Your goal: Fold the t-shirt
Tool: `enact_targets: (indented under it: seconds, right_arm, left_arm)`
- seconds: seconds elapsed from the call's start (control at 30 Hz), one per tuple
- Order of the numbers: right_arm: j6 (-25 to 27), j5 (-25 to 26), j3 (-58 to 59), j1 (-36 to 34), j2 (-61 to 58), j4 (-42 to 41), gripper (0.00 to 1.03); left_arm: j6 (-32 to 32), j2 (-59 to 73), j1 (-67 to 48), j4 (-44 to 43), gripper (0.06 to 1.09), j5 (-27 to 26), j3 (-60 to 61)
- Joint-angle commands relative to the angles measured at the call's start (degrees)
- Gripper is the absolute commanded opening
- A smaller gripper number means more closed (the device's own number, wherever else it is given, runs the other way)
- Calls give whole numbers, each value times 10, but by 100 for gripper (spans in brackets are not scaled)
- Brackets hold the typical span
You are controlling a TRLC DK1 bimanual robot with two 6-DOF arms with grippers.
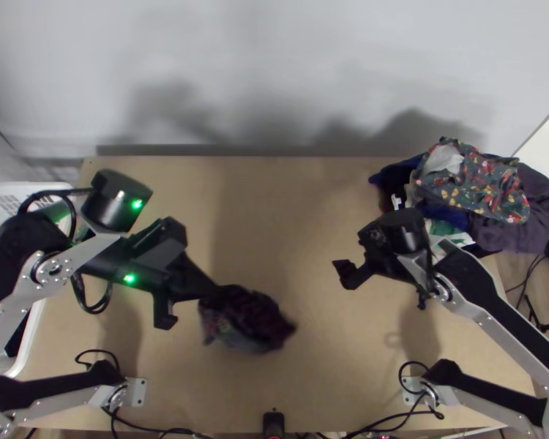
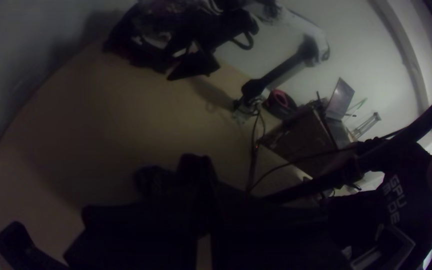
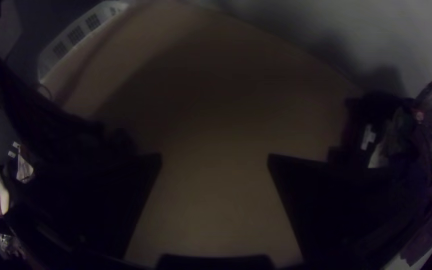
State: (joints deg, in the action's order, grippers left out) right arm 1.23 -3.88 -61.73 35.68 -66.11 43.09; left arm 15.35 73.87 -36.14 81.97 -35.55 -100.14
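"What has the left gripper got?"

"The dark t-shirt. It's clenched on one end of it, and the rest lies bunched just past the fingertips, towards the middle of the tabletop."

"Is the shirt touching the tabletop?"

"Can't tell from here. It's in a crumpled heap, not spread, with some reddish and greyish patches in the dark cloth. I couldn't say which part of the shirt is in the grip."

"And the right gripper?"

"Released, with nothing between its fingers. The right wrist view has them wide apart, with bare wood between. It hangs over the tabletop, well apart from the left one, and the shirt lies off to its left and a little nearer the arms' bases."

"What's that beyond the right gripper?"

"A pile of clothes, out to its right and farther from the bases. A flowered cloth sits on top, with a greyish purple one beside and under it, and bits of blue, green and white poking out."

"Anything round the left gripper's outer side?"

"A white basket, well to its left, past the tabletop's side edge and partly behind the arm."
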Motion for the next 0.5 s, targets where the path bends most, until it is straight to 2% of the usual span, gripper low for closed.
enact_targets:
  seconds: [0.0, 0.23, 0.33, 0.47]
  right_arm:
    - [-6, -65, 8, 28, -60, -14, 98]
    - [1, -89, -6, 121, -131, -26, 98]
    - [0, -119, -24, 126, -161, -26, 98]
    - [-1, -150, -46, 128, -193, -26, 98]
  left_arm:
    - [39, -68, 59, 0, 10, -2, 159]
    - [104, -15, 190, -36, 10, -2, 212]
    - [140, 8, 249, -48, 10, -3, 242]
    - [140, 5, 265, -52, 10, -7, 242]
